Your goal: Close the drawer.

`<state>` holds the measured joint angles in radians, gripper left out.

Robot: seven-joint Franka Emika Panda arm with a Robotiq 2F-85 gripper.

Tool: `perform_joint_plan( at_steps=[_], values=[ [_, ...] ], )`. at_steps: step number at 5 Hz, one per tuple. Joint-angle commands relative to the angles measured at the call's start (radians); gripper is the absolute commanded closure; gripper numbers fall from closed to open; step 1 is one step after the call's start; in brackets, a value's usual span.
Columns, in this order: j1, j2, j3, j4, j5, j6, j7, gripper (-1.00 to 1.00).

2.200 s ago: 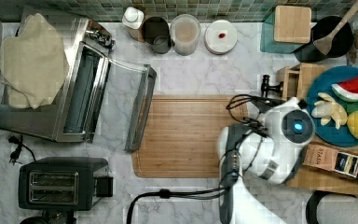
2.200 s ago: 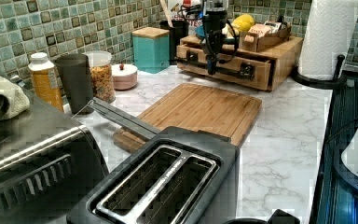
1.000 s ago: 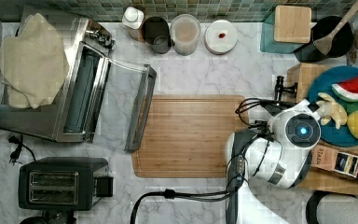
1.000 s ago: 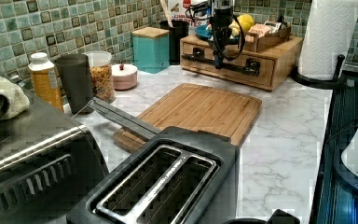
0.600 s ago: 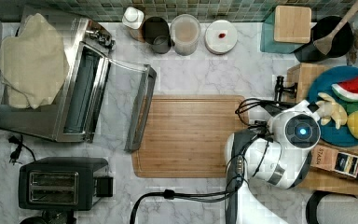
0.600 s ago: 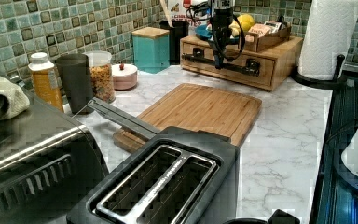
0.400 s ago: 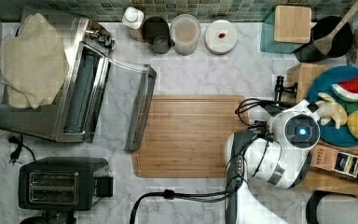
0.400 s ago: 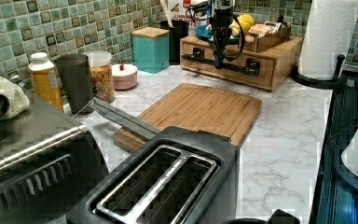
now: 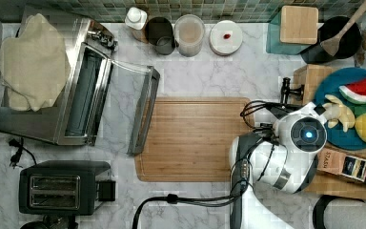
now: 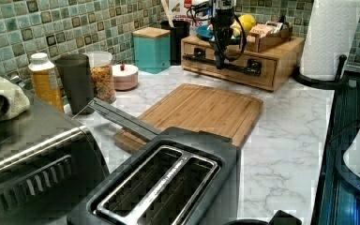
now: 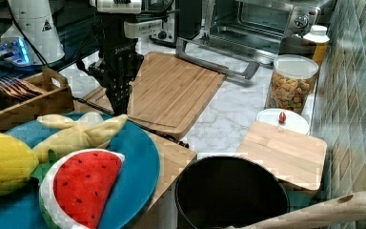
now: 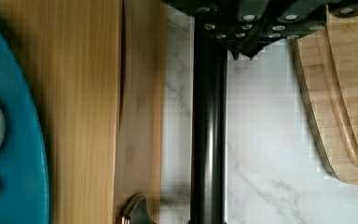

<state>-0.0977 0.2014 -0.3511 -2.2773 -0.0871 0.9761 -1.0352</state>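
Note:
The drawer (image 10: 236, 71) sits pushed into its light-wood box at the left view's far right, its front nearly flush. In the wrist view only a thin dark seam separates the drawer front (image 12: 140, 116) from the box top. The long black bar handle (image 12: 208, 140) runs along the front, and one end of the handle (image 9: 286, 90) pokes out past the arm in the top view. My gripper (image 10: 220, 63) points down at the handle, on the side away from the drawer, fingers shut and holding nothing. In the right view the gripper (image 11: 120, 106) hangs by the box edge.
A bamboo cutting board (image 9: 190, 138) lies just beside the drawer front. The toaster oven (image 9: 83, 90) stands with its door down, and a black toaster (image 9: 59, 186) is near it. A blue plate (image 9: 331, 138) of toy fruit rests on the box top. Jars line the tiled wall.
Over about two seconds my gripper moved toward the box and the drawer slid in with it. In the last second nothing visibly moved.

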Motion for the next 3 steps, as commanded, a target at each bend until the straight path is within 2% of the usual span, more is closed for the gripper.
perform_joint_plan(
  at_steps=[1,3],
  values=[
    [-0.089,-0.076,-0.133,0.101,-0.042,0.036,0.063,1.0],
    [-0.087,-0.076,-0.135,0.101,-0.041,0.036,0.063,1.0]
  ],
)
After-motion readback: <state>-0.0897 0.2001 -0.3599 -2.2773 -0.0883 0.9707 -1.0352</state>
